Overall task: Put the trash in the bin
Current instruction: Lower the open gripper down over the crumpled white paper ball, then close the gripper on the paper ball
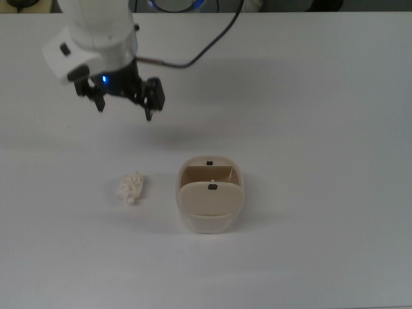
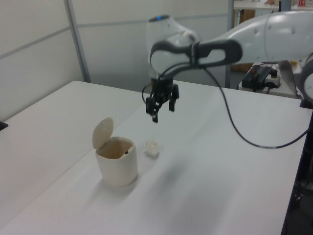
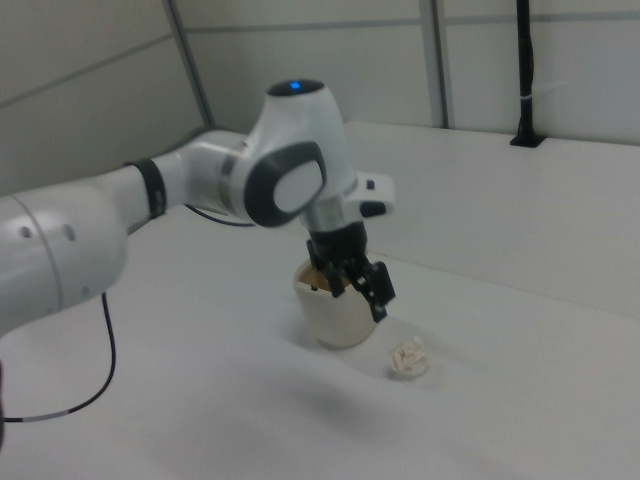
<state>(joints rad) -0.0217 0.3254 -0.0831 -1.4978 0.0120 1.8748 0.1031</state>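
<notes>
No brand, label or legible writing anywhere; only two small black marks on the bin, one on the flap and one at the far rim in the top view.

Gripper hanging above the white table, clear of the surface, fingers spread apart with nothing between them. Blue light glowing on the gripper body in the top view, another on the top of the arm's wrist housing in the left and right views. Black cable trailing from the arm across the table in the top view.

Trash, a lumpy white paper wad, lying on the table well apart from the gripper: lower in the top view, roughly under the gripper's span and slightly toward the top view's right of its middle. In the left view, trash below the gripper, with open air between them. In the right view, trash low and toward the right view's right of the gripper.

Bin just beside the trash, not touching it: on the top view's right of the wad, on the left view's left of it, and behind the gripper in the right view. Flap lid tipped up, interior open and showing a tan lining.

Grey wall panels and a vertical metal post behind the table in the left and right views.
</notes>
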